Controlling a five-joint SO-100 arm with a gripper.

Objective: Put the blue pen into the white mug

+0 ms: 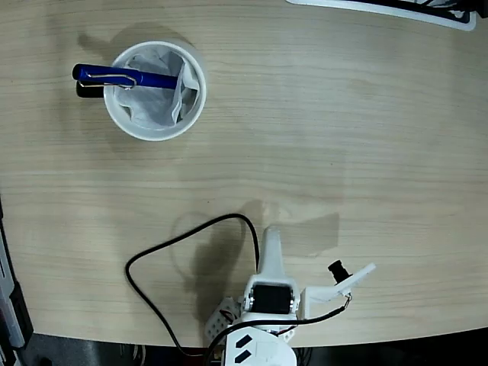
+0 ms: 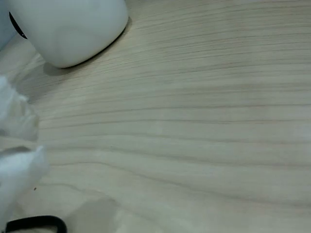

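Observation:
The white mug [image 1: 155, 126] stands at the upper left of the fixed view, lined with crumpled white paper, its black handle poking out on the left. The blue pen [image 1: 152, 80] lies tilted inside it. One end rests in the paper, and the capped end with the silver clip sticks out over the left rim above the handle. My gripper [image 1: 272, 242] is far from both, low by the arm's base, with its narrow white fingers together and nothing in them. In the wrist view the mug [image 2: 73, 29] fills the top left corner, and blurred white fingers [image 2: 17, 165] sit at the left edge.
A black cable [image 1: 164, 248] loops on the wood table left of the arm's base. A white-edged dark object [image 1: 396, 9] lies at the top right edge. The table's front edge runs just behind the base.

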